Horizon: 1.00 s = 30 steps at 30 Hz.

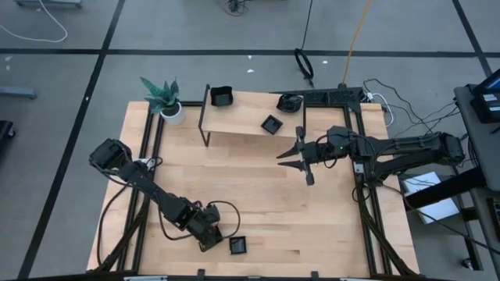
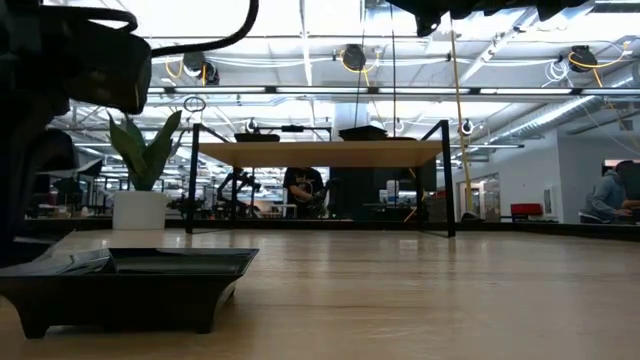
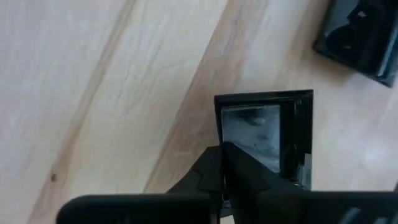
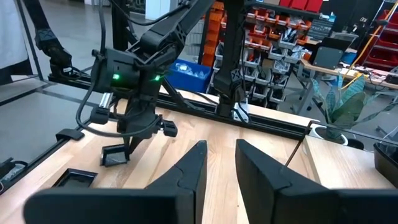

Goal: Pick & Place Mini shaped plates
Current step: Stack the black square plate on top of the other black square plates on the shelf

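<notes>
Left gripper (image 1: 219,240): down low at the near edge of the worktop (image 1: 258,195), fingers together, pinching one rim of a square dish (image 1: 237,245); the left wrist view shows the fingers (image 3: 233,171) meeting on that rim.
Square dish: flat on the worktop, glossy black; the low view has it close to the camera.
Right gripper (image 1: 287,154): held above the worktop's far right part, fingers a little apart, nothing between them.
Raised shelf (image 1: 234,117): a square dish (image 1: 271,124) lies on it; a deeper black dish (image 1: 222,97) sits at its far left corner.
Rounded dish (image 1: 290,102): on the raised shelf, near its right end.
Potted plant (image 1: 166,99): far left corner.
</notes>
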{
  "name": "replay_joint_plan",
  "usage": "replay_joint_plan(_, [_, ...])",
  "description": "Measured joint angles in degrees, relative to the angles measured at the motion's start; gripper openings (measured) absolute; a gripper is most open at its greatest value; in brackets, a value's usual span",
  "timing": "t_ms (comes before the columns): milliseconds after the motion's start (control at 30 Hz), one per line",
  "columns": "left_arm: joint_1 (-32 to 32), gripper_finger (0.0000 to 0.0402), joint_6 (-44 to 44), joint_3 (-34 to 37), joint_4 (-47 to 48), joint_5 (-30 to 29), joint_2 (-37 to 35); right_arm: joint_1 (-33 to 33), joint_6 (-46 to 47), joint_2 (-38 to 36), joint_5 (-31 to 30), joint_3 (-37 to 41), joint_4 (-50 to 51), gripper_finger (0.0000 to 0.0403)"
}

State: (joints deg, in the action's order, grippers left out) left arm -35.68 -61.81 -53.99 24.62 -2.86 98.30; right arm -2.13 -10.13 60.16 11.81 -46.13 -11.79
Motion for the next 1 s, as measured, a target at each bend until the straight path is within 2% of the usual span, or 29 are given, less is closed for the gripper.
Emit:
replay_joint_plan(233, [0.3,0.0005,3.4,0.0,-0.3,-1.8,-3.0,0.0,0.0,0.0,0.0,0.0,0.0,0.0075])
replay_joint_plan(433, [0.6,0.0006,10.8,0.0,-1.8,-12.4,-8.2,0.0,0.0,0.0,0.0,-0.1,0.0,0.0075])
replay_joint_plan(533, [0.8,0.0006,16.6,0.0,-2.4,-20.9,-11.3,0.0,0.0,0.0,0.0,-0.1,0.0,0.0075])
replay_joint_plan(600, [1.1,0.0008,22.4,0.0,-4.5,-28.6,-13.3,0.0,0.0,0.0,0.0,-0.1,0.0,0.0075])
replay_joint_plan(733, [2.8,0.0004,40.4,0.0,-13.2,-45.3,-15.6,0.0,0.4,0.0,-0.5,-0.1,0.0,0.0075])
replay_joint_plan(833, [5.5,0.0009,54.7,0.0,-25.5,-57.4,-15.8,0.5,2.1,0.0,-6.0,0.9,-1.0,0.0075])
replay_joint_plan(900, [7.9,0.0007,64.8,0.0,-34.6,-61.4,-15.7,1.2,1.4,0.0,-11.5,2.6,-2.7,0.0075])
replay_joint_plan(1000, [12.3,0.0004,75.4,0.0,-47.4,-61.0,-15.0,2.3,-1.0,0.1,-18.0,6.1,-9.0,0.0075])
